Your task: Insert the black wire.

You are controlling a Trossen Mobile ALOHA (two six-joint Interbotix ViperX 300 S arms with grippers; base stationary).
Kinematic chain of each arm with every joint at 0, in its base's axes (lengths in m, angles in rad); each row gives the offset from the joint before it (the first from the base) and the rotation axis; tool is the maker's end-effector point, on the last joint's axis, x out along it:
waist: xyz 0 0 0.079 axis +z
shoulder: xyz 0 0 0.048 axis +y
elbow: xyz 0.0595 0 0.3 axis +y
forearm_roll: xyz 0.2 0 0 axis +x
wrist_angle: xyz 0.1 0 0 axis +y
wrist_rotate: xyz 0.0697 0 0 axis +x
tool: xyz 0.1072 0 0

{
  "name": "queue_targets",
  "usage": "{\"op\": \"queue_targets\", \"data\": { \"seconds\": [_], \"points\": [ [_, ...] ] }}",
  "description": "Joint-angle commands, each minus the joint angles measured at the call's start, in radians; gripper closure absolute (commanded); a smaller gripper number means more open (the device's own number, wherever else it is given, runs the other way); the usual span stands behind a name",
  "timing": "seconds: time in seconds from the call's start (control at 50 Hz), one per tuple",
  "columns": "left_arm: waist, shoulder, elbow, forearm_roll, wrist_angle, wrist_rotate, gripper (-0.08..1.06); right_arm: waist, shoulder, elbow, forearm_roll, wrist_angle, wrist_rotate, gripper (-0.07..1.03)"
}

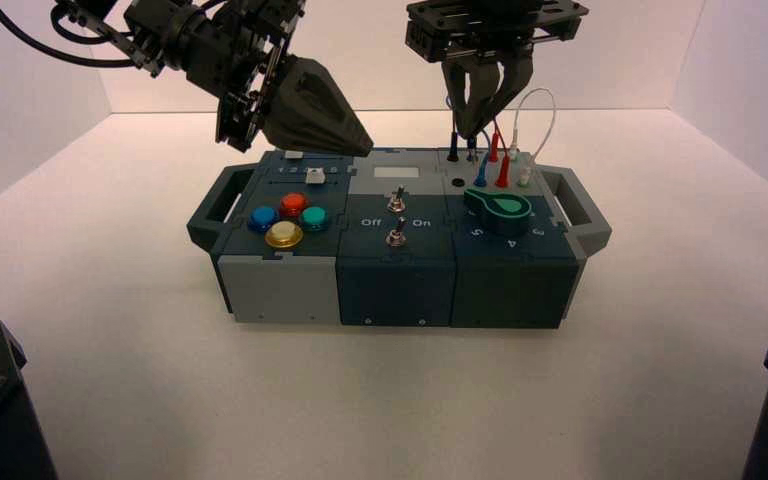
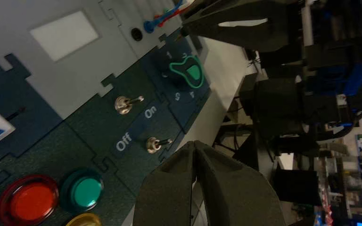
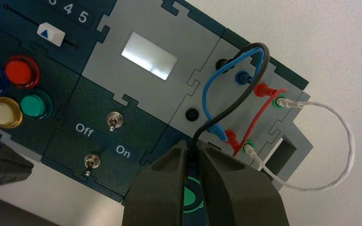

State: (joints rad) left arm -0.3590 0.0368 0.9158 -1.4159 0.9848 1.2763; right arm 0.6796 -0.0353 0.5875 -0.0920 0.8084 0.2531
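"Off" and "On" by the toggle switches [image 3: 114, 120], "4" and "5" above the white slider [image 3: 51, 34]

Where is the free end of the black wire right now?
In the right wrist view, it is in the right gripper, near the empty black socket beside the blue lead's near plug.

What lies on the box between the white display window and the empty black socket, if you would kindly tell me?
Only bare grey panel with seams, between the window and socket, in the right wrist view.
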Motion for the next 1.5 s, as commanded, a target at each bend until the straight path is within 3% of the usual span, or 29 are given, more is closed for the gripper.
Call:
{"op": "queue_targets", "data": {
  "seconds": [0.02,0.38,0.94,1.5],
  "points": [
    [-0.003,-0.021,-0.023,-0.018,0.009,0.011,1.01,0.006,-0.031,-0.025,0.002,-0.005,0.002,0.99],
    [0.006,-0.005,-0.064,-0.051,0.011,0.011,1.01,0.006,-0.031,-0.023,0.002,-0.008,0.002,0.99],
    [0.006,0.018,-0.067,-0.051,0.026,0.012,1.01,0.006,-0.018,-0.029,-0.002,-0.026,0.002,0.99],
    [0.006,0.048,-0.074,-0.051,0.054,0.021,1.01,-0.008,-0.011,0.044,-0.002,-0.179,0.012,0.99]
  ]
}}
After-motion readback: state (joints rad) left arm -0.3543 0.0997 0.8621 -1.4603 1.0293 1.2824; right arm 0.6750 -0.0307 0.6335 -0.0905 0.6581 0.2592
